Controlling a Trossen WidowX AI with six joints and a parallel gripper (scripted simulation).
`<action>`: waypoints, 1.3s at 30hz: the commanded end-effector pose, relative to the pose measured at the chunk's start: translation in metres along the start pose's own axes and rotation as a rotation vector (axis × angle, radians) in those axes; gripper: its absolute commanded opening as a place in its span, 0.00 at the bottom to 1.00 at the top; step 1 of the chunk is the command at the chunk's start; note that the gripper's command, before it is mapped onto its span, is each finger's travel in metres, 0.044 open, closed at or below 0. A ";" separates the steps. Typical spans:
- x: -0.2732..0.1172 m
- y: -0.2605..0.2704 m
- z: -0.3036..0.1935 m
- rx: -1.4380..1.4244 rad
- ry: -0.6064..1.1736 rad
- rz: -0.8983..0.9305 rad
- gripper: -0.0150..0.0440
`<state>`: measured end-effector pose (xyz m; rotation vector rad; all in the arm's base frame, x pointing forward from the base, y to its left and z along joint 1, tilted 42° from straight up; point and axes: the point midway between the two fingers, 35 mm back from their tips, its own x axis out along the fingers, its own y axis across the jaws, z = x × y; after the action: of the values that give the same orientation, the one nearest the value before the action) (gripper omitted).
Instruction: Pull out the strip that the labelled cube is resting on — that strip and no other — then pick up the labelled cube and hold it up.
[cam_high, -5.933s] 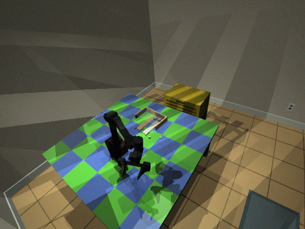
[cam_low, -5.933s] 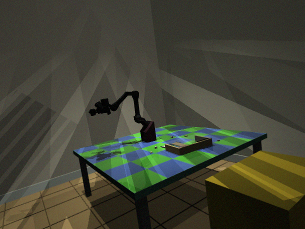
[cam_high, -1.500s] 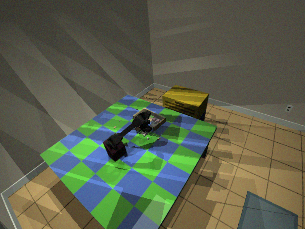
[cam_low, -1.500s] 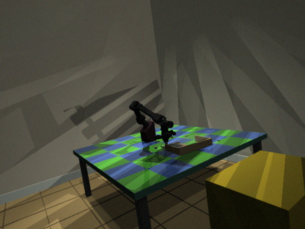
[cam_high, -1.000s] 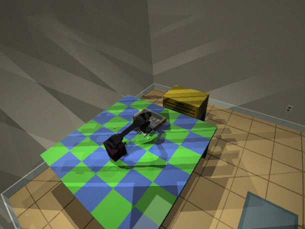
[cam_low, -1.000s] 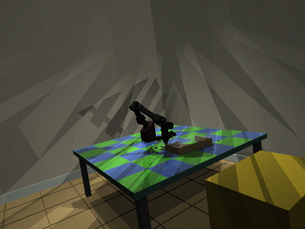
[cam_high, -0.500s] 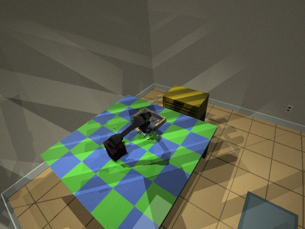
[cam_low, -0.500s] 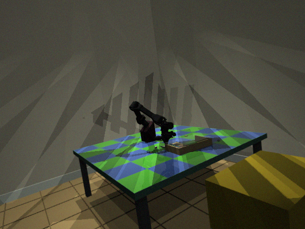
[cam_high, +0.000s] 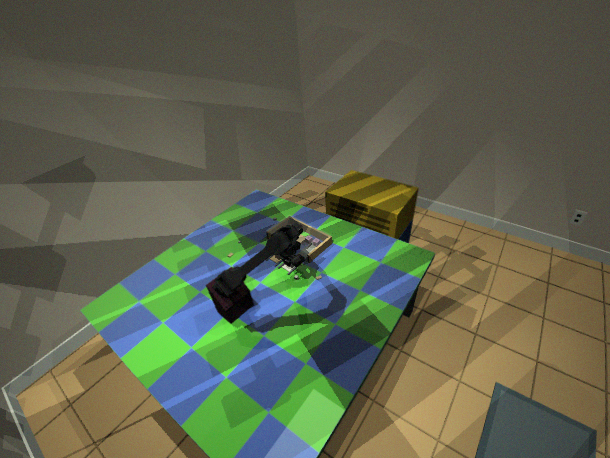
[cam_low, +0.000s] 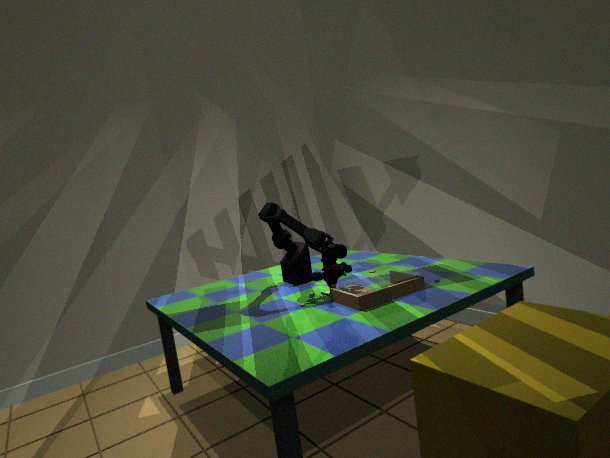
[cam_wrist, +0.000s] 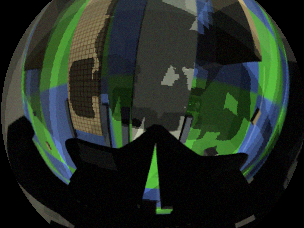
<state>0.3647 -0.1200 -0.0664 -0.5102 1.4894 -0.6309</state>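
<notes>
Checkered table (cam_high: 270, 345) (cam_low: 295, 345): open-topped tray (cam_high: 320, 249) (cam_low: 380, 296) sits near the upper-right edge in top view. Gripper (cam_high: 295, 262) (cam_low: 332, 285) (cam_wrist: 156, 128) low at its near side, fingers together. Grey strip (cam_high: 288, 268) (cam_wrist: 165, 47): long axis runs up the wrist view from the fingertips. Pale cubes (cam_high: 311, 240) lie inside the tray; labels probably too dim to read.

The bench (cam_high: 177, 337) (cam_low: 345, 332) is checkered in bright green and blue, with a dark teal edge. The arm (cam_high: 262, 257) (cam_low: 302, 230) is black, its base block (cam_high: 232, 305) (cam_low: 297, 267) dark maroon. The open box (cam_high: 322, 247) (cam_low: 390, 294) is tan, the cabinet (cam_high: 372, 195) (cam_low: 505, 375) mustard yellow, the floor (cam_high: 510, 310) (cam_low: 115, 407) orange-tan with dark grid lines.
</notes>
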 end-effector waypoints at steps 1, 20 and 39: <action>0.002 0.000 0.000 -0.005 0.002 -0.003 0.25; 0.004 -0.001 0.002 -0.005 0.002 -0.003 0.25; 0.005 -0.001 -0.006 -0.005 0.002 -0.003 0.25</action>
<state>0.3684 -0.1207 -0.0674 -0.5149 1.4720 -0.6308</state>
